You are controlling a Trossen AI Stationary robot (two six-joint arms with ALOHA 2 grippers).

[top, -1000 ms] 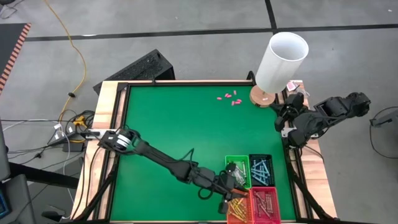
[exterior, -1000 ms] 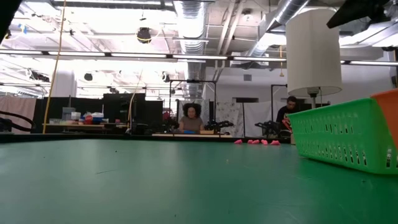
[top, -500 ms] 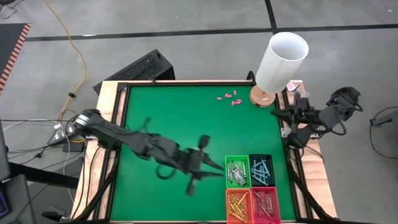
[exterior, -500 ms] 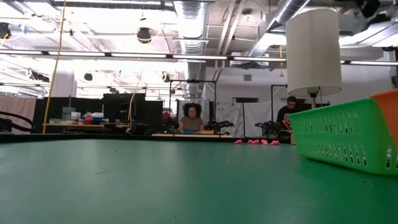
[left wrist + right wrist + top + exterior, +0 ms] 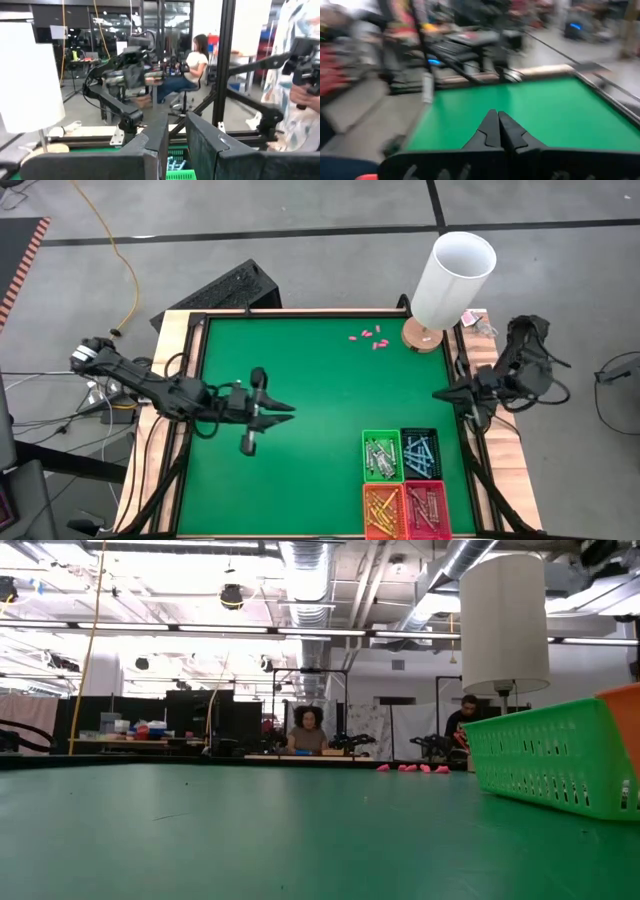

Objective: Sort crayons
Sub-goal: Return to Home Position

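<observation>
Green table [image 5: 300,350], high view: crayons [image 5: 381,457] in four bins [image 5: 403,480] at right corner away from lamp [image 5: 455,270]; left gripper [image 5: 282,409] mid-table, well apart from them; right gripper [image 5: 440,394] at right edge. Left wrist: jaws narrowly apart. Right wrist: jaws together.

High view: slanting down over most of table [image 5: 320,360]. Low view: mat level, hard by green bin [image 5: 550,765], shared with high. Wrist views level across table; right blurred, seemingly facing left.
</observation>
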